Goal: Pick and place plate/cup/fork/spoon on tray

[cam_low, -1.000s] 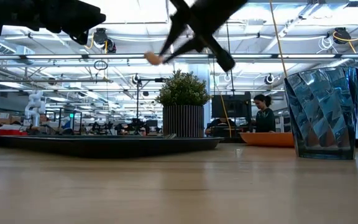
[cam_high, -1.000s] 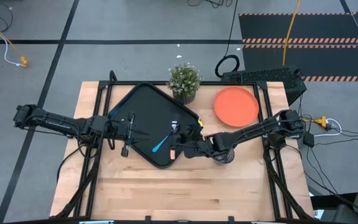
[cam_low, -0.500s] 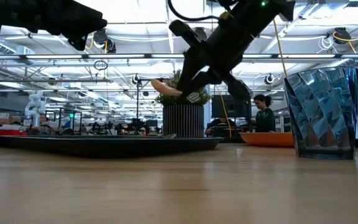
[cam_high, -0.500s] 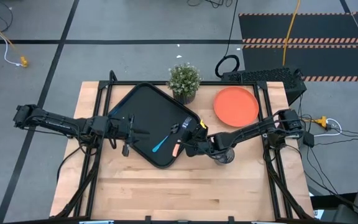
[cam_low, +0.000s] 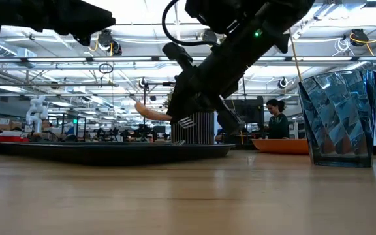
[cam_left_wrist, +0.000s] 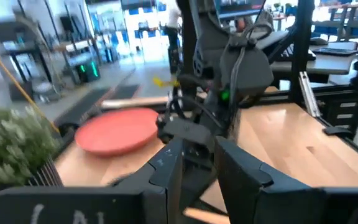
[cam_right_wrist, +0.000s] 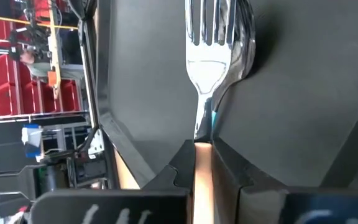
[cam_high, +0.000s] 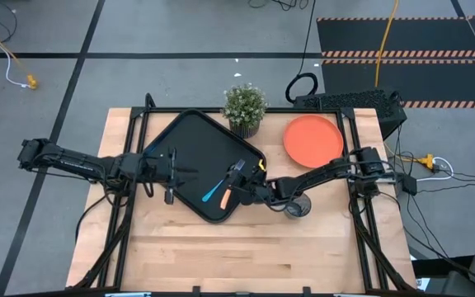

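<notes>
We have the fork (cam_right_wrist: 211, 68) pinched by its orange-tan handle in our right claw (cam_high: 236, 188), the fingers clenched tight on the handle with the silver tines sticking out in front. We judge it a light, stiff piece that will not bend or break, but the thin smooth handle could swivel or slip between the pads, so a grip on the handle close to the neck, as we have now, seems the right hold.

The fork hangs just above the black tray (cam_high: 190, 140), over its near right part, right beside the spoon (cam_high: 213, 190) with the blue handle that already lies there. In the low view the fork (cam_low: 158, 115) sits tilted, handle end out to one side, tines near the claw, a little above the tray's rim.

Our right arm reaches low and long across the surface (cam_high: 246, 256), passing just beside the cup (cam_high: 297, 208), which stands on the wood. The plate (cam_high: 312, 139) lies off the tray, near the potted plant (cam_high: 244, 107).

Our left claw (cam_high: 170, 175) waits over the tray's left edge, fingers partly apart, holding nothing.
</notes>
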Controlling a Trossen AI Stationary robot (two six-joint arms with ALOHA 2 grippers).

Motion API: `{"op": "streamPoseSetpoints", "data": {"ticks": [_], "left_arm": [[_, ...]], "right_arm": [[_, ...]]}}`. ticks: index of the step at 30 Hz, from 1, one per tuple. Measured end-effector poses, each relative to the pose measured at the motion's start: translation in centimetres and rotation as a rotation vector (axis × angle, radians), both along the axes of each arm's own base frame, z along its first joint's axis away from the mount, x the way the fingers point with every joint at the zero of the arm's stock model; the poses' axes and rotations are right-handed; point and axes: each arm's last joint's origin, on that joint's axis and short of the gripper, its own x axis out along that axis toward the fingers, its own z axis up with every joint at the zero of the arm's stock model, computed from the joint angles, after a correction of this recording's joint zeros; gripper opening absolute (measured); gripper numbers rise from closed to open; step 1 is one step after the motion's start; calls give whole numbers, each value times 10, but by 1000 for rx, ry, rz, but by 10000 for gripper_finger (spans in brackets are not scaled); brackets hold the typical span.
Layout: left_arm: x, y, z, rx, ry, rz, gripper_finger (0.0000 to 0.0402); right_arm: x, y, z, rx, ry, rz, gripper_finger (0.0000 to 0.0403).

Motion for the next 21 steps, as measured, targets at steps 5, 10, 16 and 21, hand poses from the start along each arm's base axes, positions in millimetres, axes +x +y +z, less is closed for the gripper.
{"op": "streamPoseSetpoints", "data": {"ticks": [5, 10, 16, 21], "left_arm": [[0, 2, 5, 148, -46, 62, 97], [0, 3, 8, 257, -69, 100, 97], [-1, 3, 18, 285, -169, 116, 97], [-1, 2, 19, 386, -181, 86, 97]], "right_arm": [[0, -2, 0, -20, 5, 4, 12], [0, 2, 1, -35, 1, -6, 12], [-3, 7, -1, 14, 0, -34, 12], [-6, 12, -3, 46, 7, -57, 12]]}}
